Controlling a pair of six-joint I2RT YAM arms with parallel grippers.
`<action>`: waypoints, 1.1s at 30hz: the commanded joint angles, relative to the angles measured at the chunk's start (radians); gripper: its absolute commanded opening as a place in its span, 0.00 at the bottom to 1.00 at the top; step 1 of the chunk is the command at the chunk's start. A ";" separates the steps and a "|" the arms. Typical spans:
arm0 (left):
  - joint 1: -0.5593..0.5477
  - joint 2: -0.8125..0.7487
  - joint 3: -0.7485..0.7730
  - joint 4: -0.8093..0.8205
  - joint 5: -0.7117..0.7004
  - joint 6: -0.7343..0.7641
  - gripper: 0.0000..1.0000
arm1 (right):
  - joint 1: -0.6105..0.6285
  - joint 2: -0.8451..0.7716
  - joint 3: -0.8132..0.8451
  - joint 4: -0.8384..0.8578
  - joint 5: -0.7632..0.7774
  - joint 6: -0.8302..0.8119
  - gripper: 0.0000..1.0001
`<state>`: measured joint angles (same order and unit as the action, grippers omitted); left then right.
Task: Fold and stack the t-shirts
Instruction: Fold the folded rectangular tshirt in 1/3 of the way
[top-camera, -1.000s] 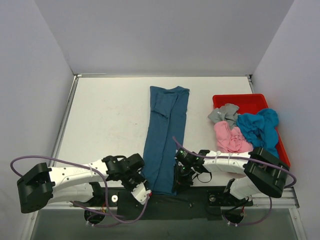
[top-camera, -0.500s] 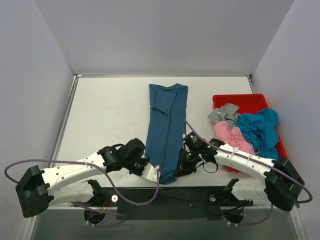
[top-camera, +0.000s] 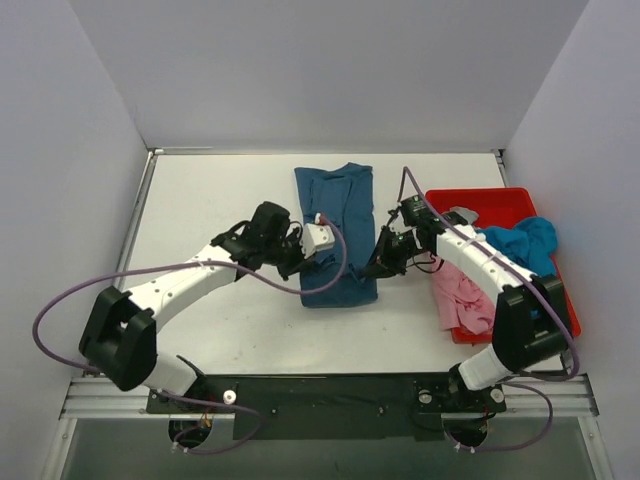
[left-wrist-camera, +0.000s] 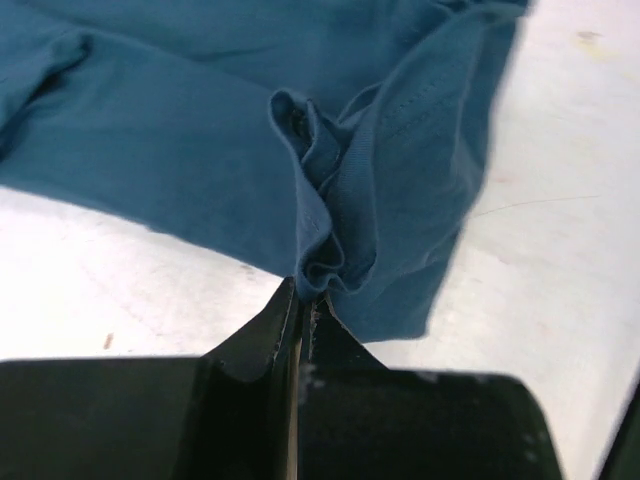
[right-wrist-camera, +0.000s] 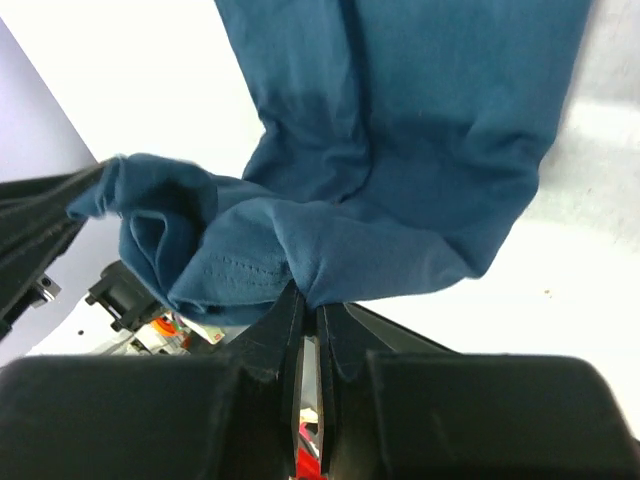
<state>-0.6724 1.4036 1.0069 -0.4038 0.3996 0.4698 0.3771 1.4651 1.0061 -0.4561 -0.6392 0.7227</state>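
The dark teal-blue t-shirt (top-camera: 338, 235) lies lengthwise in the middle of the table, its near half lifted and doubled back over the far half. My left gripper (top-camera: 308, 256) is shut on its hem at the left side; the bunched hem shows in the left wrist view (left-wrist-camera: 320, 250). My right gripper (top-camera: 377, 266) is shut on the hem at the right side, seen in the right wrist view (right-wrist-camera: 300, 265). The turquoise-blue t-shirt (top-camera: 515, 245), the pink t-shirt (top-camera: 460, 295) and the grey t-shirt (top-camera: 462, 216) lie crumpled in the red tray (top-camera: 490, 200).
The red tray sits at the right side of the table, close to my right arm. White walls close in the table at the back and both sides. Purple cables loop from both arms.
Both grippers have carried the shirt's near hem away from the front edge toward the back, folding the long strip roughly in half. The arms have stretched far forward.
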 joint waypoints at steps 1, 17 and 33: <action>0.076 0.118 0.139 0.086 -0.045 -0.066 0.00 | -0.085 0.099 0.107 -0.087 -0.063 -0.106 0.00; 0.152 0.484 0.426 0.085 -0.064 -0.013 0.00 | -0.221 0.481 0.474 -0.121 -0.088 -0.166 0.00; 0.165 0.591 0.519 0.102 -0.100 -0.008 0.48 | -0.248 0.569 0.601 -0.128 0.058 -0.160 0.31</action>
<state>-0.5198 1.9854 1.4395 -0.3428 0.3294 0.4683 0.1440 2.0296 1.5063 -0.5488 -0.6609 0.5835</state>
